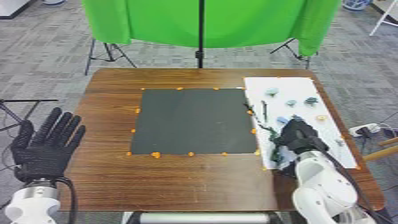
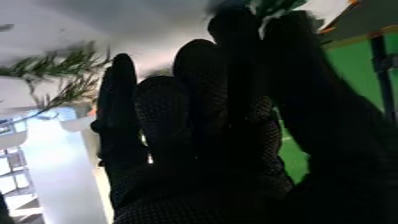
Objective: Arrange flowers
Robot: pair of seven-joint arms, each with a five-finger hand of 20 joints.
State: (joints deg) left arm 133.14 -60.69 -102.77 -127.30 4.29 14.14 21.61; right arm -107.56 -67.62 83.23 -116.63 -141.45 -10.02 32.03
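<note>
The brown wooden surface (image 1: 107,172) spreads over most of the head view, and beyond it, at the top of the frame, hangs a bright green cloth (image 1: 231,25). A flat, oblong, dark grey mat (image 1: 194,121) lies around the middle of the frame, with a long white sheet (image 1: 280,83) to the right of it. My left robot hand (image 1: 43,157), gloved in black fabric, is at the lower left of the frame, its fingers straight and spread apart. My right robot hand (image 1: 299,135), in the same black fabric, is over the lower part of the sheet at the right of the frame; I cannot tell whether its fingers touch anything. A dark green leafy sprig (image 1: 274,150) is just beside it, and my right wrist view shows a feathery green sprig (image 2: 62,67) and some dark green foliage (image 2: 277,5) near the fingertips. Higher up the sheet I see a slim green stem (image 1: 265,111), a pale blue-green flower (image 1: 272,92), a dark teal flower (image 1: 311,101), a light blue flower (image 1: 282,120) and a small pale yellow flower (image 1: 322,118). Smallest of all, little orange marks (image 1: 156,155) dot the border of the mat.
</note>
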